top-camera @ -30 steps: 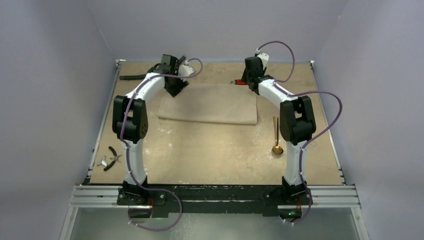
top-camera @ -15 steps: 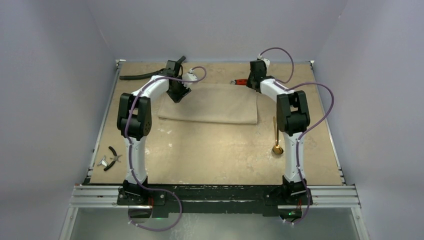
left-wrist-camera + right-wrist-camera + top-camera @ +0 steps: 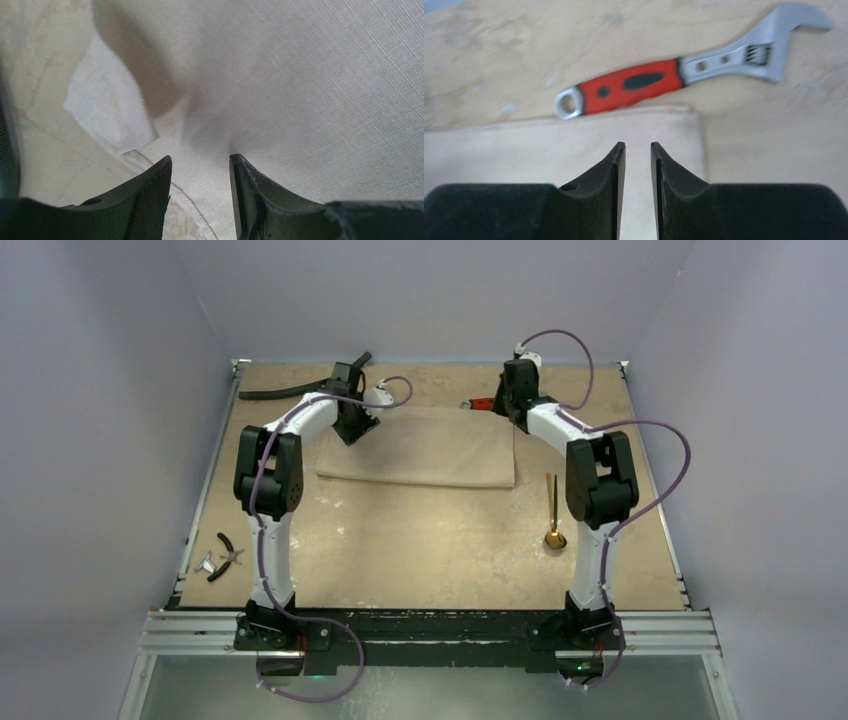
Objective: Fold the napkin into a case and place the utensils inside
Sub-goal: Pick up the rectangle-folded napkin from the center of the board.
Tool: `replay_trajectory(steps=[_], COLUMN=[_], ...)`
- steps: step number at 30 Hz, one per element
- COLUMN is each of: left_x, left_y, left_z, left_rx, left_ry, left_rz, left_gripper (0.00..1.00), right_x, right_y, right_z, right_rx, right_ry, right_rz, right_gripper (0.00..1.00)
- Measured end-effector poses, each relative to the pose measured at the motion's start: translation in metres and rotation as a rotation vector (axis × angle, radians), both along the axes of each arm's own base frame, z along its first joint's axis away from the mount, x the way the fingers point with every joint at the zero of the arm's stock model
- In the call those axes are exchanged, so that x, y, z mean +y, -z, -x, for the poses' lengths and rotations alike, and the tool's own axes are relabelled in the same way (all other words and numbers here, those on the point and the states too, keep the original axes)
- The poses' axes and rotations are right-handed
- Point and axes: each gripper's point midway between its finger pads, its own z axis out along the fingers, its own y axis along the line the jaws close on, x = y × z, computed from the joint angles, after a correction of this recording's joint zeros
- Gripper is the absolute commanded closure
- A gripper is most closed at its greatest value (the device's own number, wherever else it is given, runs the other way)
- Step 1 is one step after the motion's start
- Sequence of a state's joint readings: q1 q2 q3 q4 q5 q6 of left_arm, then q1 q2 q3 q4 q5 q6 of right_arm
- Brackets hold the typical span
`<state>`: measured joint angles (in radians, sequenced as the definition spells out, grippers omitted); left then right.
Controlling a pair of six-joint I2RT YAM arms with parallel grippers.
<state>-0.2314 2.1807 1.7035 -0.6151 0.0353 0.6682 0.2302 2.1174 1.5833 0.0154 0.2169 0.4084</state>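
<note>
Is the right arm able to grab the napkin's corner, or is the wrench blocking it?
Probably yes. The right gripper hangs right over the napkin near that corner, with nothing between. The wrench lies just past the cloth's far edge, off the corner.

No readable text, labels, brands, numbers or signs on anything in any of the views.
</note>
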Motion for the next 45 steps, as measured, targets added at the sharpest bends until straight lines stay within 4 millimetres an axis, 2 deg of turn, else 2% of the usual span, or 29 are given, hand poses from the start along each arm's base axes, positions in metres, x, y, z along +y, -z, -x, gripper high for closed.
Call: replay_trajectory(steps=[2,4,6,8,10,13,16,20,25,30,35,37,40,44,45], left_x=[0.000,0.000,0.001,0.004,0.009,0.022,0.038,0.057,0.063,0.053,0.021,0.012,0.003,-0.002,0.000], left_y=[-0.006,-0.017,-0.030,-0.039,-0.043,-0.036,-0.020,-0.014,-0.032,-0.059,-0.077,-0.074,-0.058,-0.038,-0.033], left_z=[-0.005,-0.017,-0.033,-0.045,-0.055,-0.065,-0.068,-0.071,-0.083,-0.077,-0.057,-0.048,-0.030,-0.018,-0.016], left_rx=[-0.018,-0.062,-0.117,-0.163,-0.192,-0.205,-0.189,-0.195,-0.276,-0.298,-0.228,-0.200,-0.138,-0.075,-0.066], left_ry=[-0.011,-0.032,-0.053,-0.076,-0.098,-0.133,-0.169,-0.212,-0.270,-0.263,-0.161,-0.142,-0.118,-0.114,-0.120], left_rz=[-0.001,0.000,-0.001,-0.003,-0.009,-0.031,-0.062,-0.094,-0.057,0.037,0.189,0.233,0.254,0.224,0.209], left_gripper=[0.55,0.55,0.55,0.55,0.55,0.55,0.55,0.55,0.52,0.51,0.52,0.52,0.54,0.62,0.64], right_x=[0.021,0.056,0.090,0.118,0.137,0.141,0.137,0.140,0.150,0.162,0.166,0.166,0.166,0.165,0.165], right_y=[-0.011,-0.024,-0.029,-0.023,-0.006,0.025,0.051,0.055,0.053,0.055,0.057,0.057,0.057,0.057,0.057], right_z=[0.016,0.031,0.051,0.073,0.094,0.115,0.128,0.130,0.134,0.132,0.130,0.130,0.130,0.130,0.130], right_rx=[-0.015,-0.039,-0.047,-0.028,0.018,0.104,0.176,0.180,0.173,0.171,0.170,0.170,0.170,0.170,0.171], right_ry=[-0.037,-0.101,-0.171,-0.239,-0.288,-0.304,-0.292,-0.291,-0.312,-0.331,-0.338,-0.338,-0.338,-0.336,-0.337], right_rz=[-0.022,-0.061,-0.107,-0.149,-0.180,-0.205,-0.216,-0.223,-0.225,-0.224,-0.222,-0.222,-0.221,-0.219,-0.220], right_gripper=[0.76,0.76,0.76,0.76,0.77,0.78,0.78,0.78,0.78,0.78,0.78,0.78,0.79,0.78,0.75])
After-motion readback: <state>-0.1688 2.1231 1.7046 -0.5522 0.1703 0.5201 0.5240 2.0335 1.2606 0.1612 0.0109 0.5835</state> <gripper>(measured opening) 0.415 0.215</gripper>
